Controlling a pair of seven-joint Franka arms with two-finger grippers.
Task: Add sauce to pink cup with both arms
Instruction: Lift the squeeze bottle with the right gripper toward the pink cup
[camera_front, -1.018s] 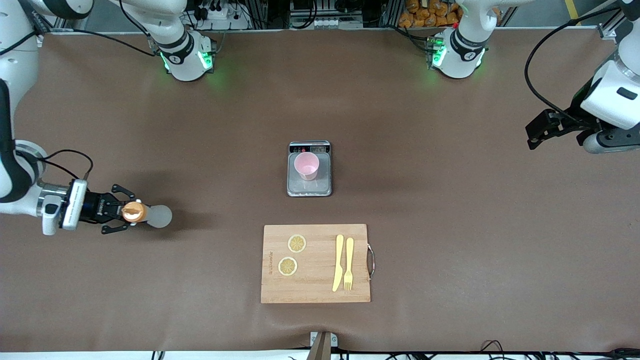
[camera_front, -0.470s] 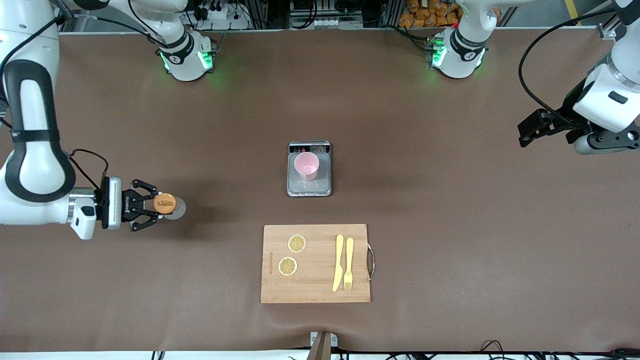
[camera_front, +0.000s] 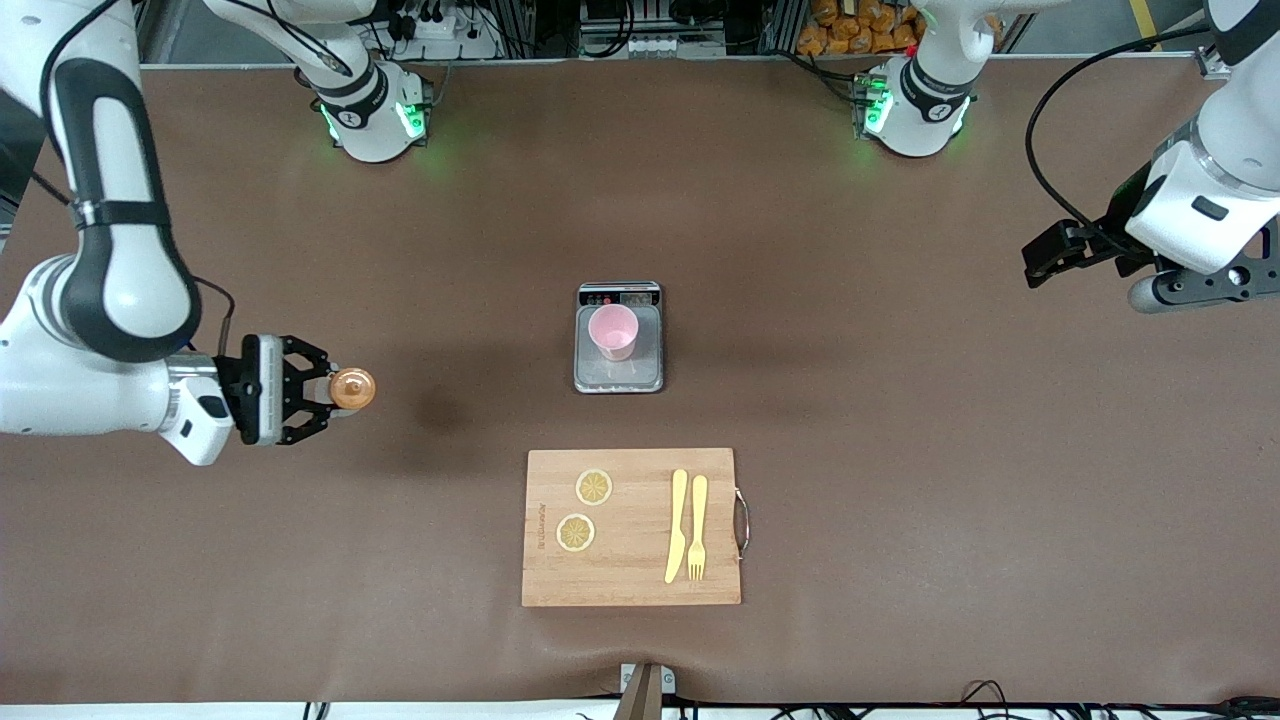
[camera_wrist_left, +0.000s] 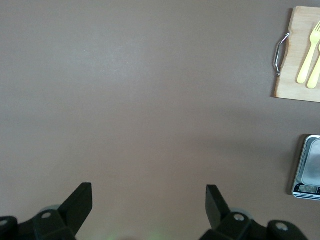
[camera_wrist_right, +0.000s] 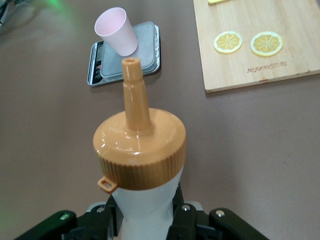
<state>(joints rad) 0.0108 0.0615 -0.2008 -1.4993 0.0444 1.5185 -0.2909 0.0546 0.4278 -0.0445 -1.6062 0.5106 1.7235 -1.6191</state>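
One step done: right hand (camera_front: 325, 389) is pinching the sauce bottle (camera_front: 352, 388), upright, in the air toward the right arm's end of the bench, well apart from the pink cup (camera_front: 613, 331).
Cup: on the scale (camera_front: 619, 375), no sauce visible inside.
Left hand (camera_front: 1045, 262): spread wide, empty, waiting well apart from the cup.
Left to do: carry, tip, squeeze.

A scale (camera_front: 619, 340) sits mid-table; nearer the camera, a cutting board (camera_front: 632, 580) carries two lemon slices (camera_front: 594, 487), a knife (camera_front: 677, 525) and a fork (camera_front: 697, 527).
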